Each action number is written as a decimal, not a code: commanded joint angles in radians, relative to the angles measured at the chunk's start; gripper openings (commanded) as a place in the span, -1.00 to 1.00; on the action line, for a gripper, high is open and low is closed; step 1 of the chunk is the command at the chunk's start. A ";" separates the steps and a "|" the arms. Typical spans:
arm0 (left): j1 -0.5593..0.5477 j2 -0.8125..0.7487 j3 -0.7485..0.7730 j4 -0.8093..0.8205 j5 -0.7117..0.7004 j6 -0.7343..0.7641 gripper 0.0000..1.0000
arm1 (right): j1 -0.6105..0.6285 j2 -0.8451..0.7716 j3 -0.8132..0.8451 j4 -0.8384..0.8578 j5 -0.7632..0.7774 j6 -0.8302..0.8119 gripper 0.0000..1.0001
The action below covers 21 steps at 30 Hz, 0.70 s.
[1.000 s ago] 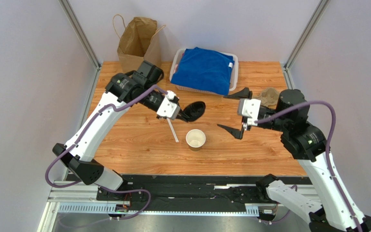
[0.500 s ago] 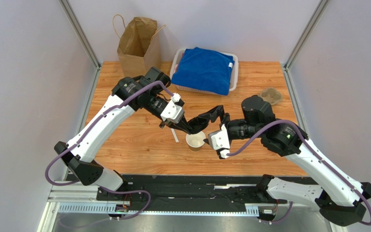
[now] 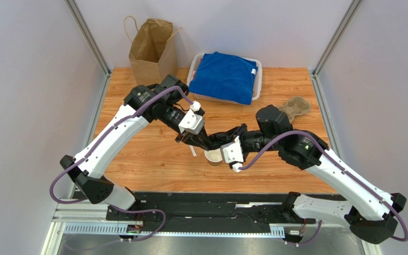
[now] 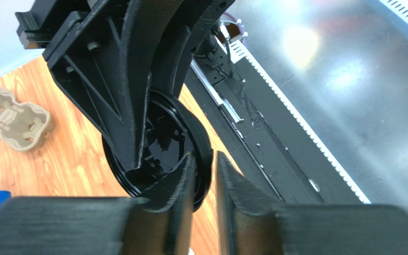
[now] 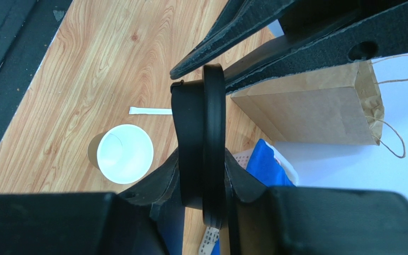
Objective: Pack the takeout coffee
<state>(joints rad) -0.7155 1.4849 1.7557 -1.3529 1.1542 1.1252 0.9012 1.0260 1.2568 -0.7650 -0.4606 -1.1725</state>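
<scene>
The takeout coffee cup [image 3: 213,157], kraft brown with a white inside, stands open and lidless on the table's near middle; the right wrist view shows this cup [image 5: 125,161] below the jaws. Its black lid [image 5: 201,122] is held upright on edge in the air well above the cup. My right gripper [image 5: 201,159] is shut on the lid, one finger on each face. My left gripper [image 4: 205,164] stands around the lid's rim [image 4: 163,143] from the other side, slightly open, with a gap between the rim and one finger. In the top view both grippers [image 3: 211,141] meet over the cup.
A tall brown paper bag [image 3: 152,48] stands at the back left. Next to it is a white basket [image 3: 193,69] holding a blue cloth. A tan pulp cup carrier [image 3: 295,106] lies at the right. A thin white stick [image 3: 192,151] lies left of the cup.
My right arm swung in from the right and closed on the lid. My left gripper brought the lid toward the front, high over the cup and has loosened its hold.
</scene>
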 commanded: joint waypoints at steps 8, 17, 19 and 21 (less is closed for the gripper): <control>0.311 -0.176 -0.033 0.290 0.055 -0.547 0.09 | -0.007 -0.041 0.000 0.137 0.120 0.394 -1.00; 0.369 -0.433 -0.335 1.094 -0.387 -1.145 0.32 | -0.194 0.029 0.075 0.285 0.180 1.310 -1.00; 0.338 -0.425 -0.334 1.069 -0.441 -1.128 0.32 | -0.282 0.065 0.076 0.323 0.074 1.451 -1.00; 0.311 -0.425 -0.350 1.084 -0.461 -1.127 0.30 | -0.323 0.080 0.059 0.383 -0.016 1.631 -1.00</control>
<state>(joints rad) -0.3645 1.0336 1.4204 -0.3885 0.8223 0.1024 0.6704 1.0718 1.2980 -0.5331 -0.3374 -0.0498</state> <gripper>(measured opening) 0.656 0.255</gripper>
